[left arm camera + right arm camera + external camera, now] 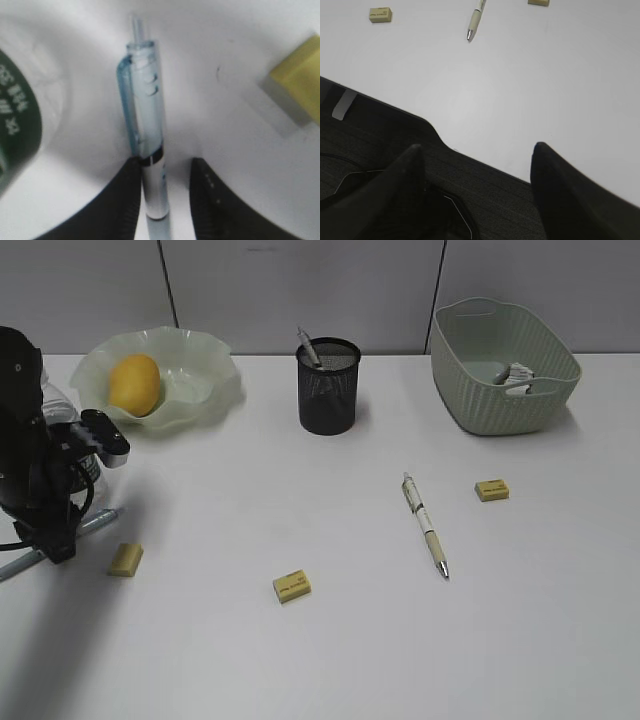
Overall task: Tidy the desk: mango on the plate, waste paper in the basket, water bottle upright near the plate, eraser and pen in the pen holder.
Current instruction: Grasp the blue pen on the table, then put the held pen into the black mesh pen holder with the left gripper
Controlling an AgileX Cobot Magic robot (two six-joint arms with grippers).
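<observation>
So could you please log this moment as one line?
left gripper: open around light-blue pen | right gripper: open, idle | mango: on plate

Blue pen (146, 125) between claw (165, 200) fingers.

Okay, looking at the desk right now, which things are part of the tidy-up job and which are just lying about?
Part of the job: mango on the plate; pen holder; basket with waste paper inside; water bottle; beige pen; blue pen between the left gripper fingers; three erasers.

Just lying about: nothing else visible on the desk.
</observation>
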